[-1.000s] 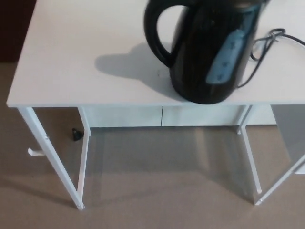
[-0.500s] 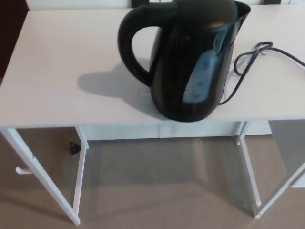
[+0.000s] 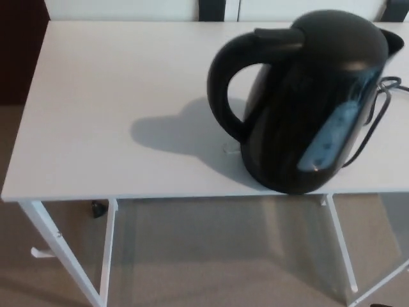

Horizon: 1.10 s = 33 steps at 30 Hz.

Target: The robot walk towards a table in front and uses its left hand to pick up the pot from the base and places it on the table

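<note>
Hands unseen; glossy, bulbous pot (image 3: 307,115) on smooth table (image 3: 115,77).

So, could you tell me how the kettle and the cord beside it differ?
The kettle is bulky and glossy; the cord is thin. The kettle stands upright near the table's front edge; the cord lies curving on the tabletop to its right. Both are black and rest on the white table.

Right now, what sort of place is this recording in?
Probably an indoor room, home or office: a black kettle with its cord stands on a white table over beige carpet.
</note>
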### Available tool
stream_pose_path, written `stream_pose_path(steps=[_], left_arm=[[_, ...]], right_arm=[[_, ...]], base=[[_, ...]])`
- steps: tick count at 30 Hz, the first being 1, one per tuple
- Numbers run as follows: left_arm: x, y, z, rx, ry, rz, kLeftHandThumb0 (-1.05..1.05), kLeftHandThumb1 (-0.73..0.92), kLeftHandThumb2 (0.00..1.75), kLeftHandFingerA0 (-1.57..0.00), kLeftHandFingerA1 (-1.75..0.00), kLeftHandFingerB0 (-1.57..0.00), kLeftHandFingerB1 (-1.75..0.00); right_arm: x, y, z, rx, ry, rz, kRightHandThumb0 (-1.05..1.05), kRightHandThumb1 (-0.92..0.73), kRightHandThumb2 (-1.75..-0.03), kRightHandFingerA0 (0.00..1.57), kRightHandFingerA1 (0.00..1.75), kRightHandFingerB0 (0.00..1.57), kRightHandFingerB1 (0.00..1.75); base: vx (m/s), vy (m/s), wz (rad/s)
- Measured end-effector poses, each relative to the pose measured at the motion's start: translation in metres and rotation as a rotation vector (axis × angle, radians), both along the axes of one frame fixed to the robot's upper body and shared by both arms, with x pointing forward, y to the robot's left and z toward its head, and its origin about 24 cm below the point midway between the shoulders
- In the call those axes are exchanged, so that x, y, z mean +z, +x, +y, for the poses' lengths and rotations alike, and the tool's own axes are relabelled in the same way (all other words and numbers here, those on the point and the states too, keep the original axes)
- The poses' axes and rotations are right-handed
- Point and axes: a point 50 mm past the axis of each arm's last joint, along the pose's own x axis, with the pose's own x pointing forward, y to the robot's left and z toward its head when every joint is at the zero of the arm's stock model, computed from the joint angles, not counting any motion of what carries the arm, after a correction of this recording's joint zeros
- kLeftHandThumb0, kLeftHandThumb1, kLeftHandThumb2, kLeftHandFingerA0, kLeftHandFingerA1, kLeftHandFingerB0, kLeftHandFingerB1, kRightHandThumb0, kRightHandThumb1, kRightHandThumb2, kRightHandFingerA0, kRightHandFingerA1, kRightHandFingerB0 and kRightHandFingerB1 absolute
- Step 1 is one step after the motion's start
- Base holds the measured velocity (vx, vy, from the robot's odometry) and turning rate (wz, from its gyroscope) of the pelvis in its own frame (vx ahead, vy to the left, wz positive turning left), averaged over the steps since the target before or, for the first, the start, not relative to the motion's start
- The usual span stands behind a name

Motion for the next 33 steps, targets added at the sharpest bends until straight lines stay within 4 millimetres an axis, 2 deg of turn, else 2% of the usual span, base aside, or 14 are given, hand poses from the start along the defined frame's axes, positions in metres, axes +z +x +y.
stream_pose_path(steps=[5,17,26,33], left_arm=[[0.001,0.002,0.000,0.001,-0.003,-0.011,-0.20,0.61,0.58,-0.63,-0.47,-0.51,-0.42],[0.000,0.000,-0.001,-0.001,-0.012,-0.005,-0.20,0.61,0.58,-0.62,-0.47,-0.50,-0.41],[0.003,0.005,0.001,-0.003,-0.003,-0.015,-0.21,0.57,0.57,-0.64,-0.47,-0.52,-0.42],[0.003,0.009,0.000,-0.009,0.001,-0.022,-0.20,0.58,0.57,-0.65,-0.48,-0.52,-0.42]], right_arm=[[0.002,0.006,0.001,0.007,-0.002,-0.010,-0.03,-0.72,-0.59,0.45,0.47,0.43,0.44],[0.002,0.005,-0.005,0.013,-0.030,0.006,-0.03,-0.72,-0.59,0.46,0.47,0.43,0.44],[0.002,0.010,0.000,0.014,-0.022,-0.003,-0.03,-0.72,-0.60,0.46,0.47,0.43,0.43],[0.003,0.011,0.001,0.016,-0.022,-0.012,-0.03,-0.72,-0.59,0.45,0.45,0.43,0.43]], base=[[0.03,-0.045,0.05],[-0.02,-0.096,0.00],[0.01,0.199,0.04],[0.04,-0.011,0.08]])
